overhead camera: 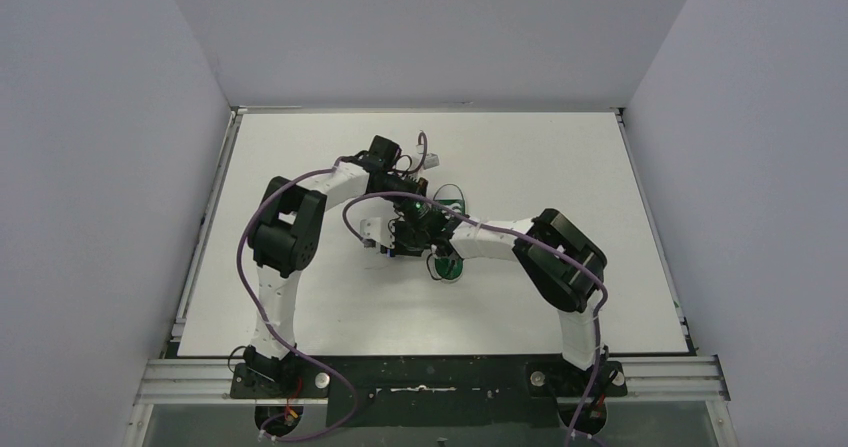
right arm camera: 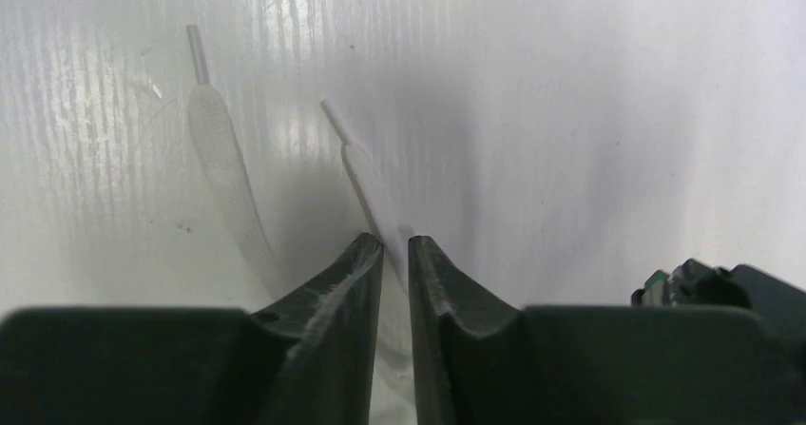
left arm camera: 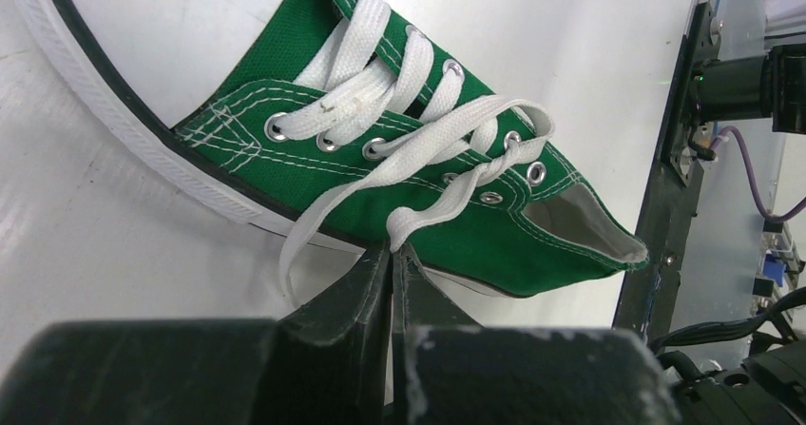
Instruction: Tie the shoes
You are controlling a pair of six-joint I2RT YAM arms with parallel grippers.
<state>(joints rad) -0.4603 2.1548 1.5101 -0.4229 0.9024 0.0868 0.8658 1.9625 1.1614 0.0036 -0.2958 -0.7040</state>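
The green sneaker (left arm camera: 475,244) with its white sole fills the left wrist view. In the top view the shoe (overhead camera: 449,199) lies mid-table, partly hidden under the right arm. My left gripper (left arm camera: 393,247) is shut on a folded bit of white lace (left arm camera: 418,214) at the shoe's side, near the top eyelets; it sits at the shoe's left side in the top view (overhead camera: 418,182). My right gripper (right arm camera: 395,243) is closing on a lace strand (right arm camera: 366,183) that runs out flat onto the table. A second lace end (right arm camera: 217,149) lies loose to its left. The right gripper (overhead camera: 385,243) is left of the shoe.
The white table (overhead camera: 330,307) is walled on three sides. A dark frame rail (left arm camera: 670,159) and cables stand past the shoe's heel in the left wrist view. The two arms cross close together over the shoe.
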